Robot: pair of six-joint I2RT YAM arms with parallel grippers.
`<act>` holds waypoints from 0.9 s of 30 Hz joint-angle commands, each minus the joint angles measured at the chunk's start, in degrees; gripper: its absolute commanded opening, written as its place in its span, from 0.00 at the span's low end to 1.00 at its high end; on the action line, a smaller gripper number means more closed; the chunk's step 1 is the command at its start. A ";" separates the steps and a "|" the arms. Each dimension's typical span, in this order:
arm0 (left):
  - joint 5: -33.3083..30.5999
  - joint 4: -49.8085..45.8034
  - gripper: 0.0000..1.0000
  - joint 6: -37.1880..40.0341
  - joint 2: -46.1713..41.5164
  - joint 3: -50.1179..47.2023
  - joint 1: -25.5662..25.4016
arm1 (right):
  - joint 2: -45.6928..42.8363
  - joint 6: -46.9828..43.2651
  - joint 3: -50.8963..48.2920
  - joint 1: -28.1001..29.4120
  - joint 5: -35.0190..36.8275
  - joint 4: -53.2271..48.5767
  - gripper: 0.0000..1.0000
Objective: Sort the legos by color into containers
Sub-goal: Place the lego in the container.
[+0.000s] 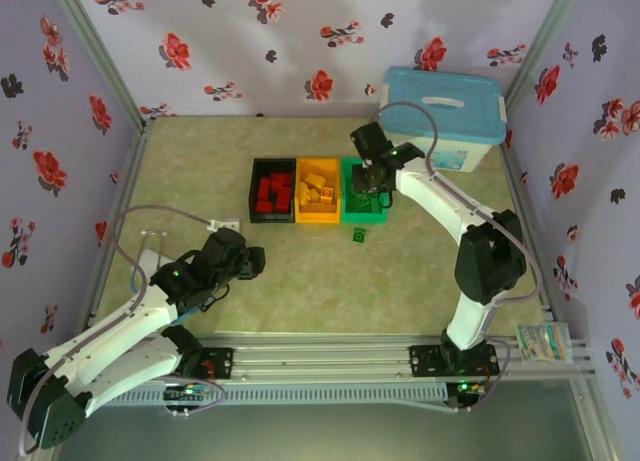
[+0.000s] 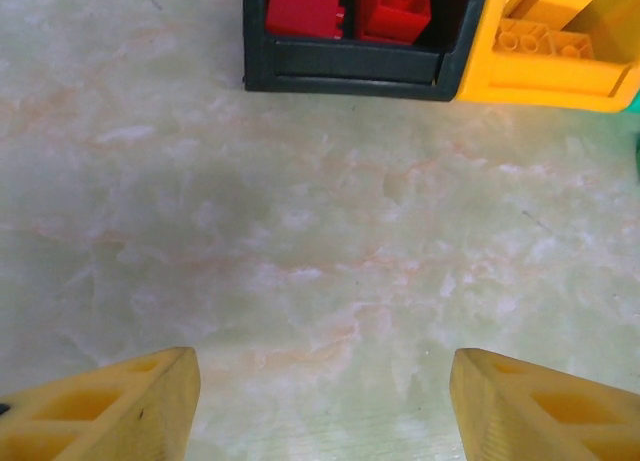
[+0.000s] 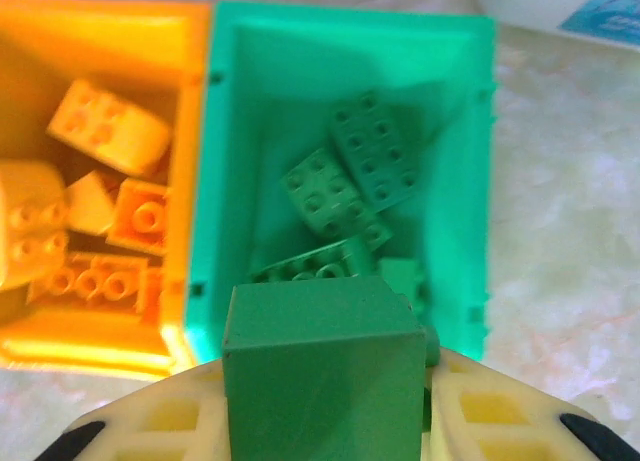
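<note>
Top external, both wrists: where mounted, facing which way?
Top external: above, behind the bases, looking down on the table; left arm, right arm show.
Left wrist: low, facing across the table to the black plastic bin; open left gripper.
Right wrist: looking down into the green plastic bin; right gripper shut on a green lego brick.
Shared: the yellow-orange plastic bin shows in both wrist views.

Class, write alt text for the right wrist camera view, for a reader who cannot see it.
The right gripper holds a green lego over the green bin, which contains several green legos. Beside it, on the picture's left, the yellow-orange bin holds yellow-orange legos.
</note>
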 commanded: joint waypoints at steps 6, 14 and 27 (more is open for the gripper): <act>-1.74 -2.76 0.67 -1.66 -3.43 -1.64 0.30 | 9.43 -2.54 9.19 -2.97 -2.35 -5.04 0.34; -2.58 -4.12 0.67 -1.08 -4.91 -1.65 0.31 | 6.83 -1.02 7.40 -1.60 -0.59 -4.22 0.90; -3.13 -2.54 0.67 0.47 -4.55 -0.86 0.36 | -5.46 4.03 -12.00 4.65 -0.43 1.44 0.80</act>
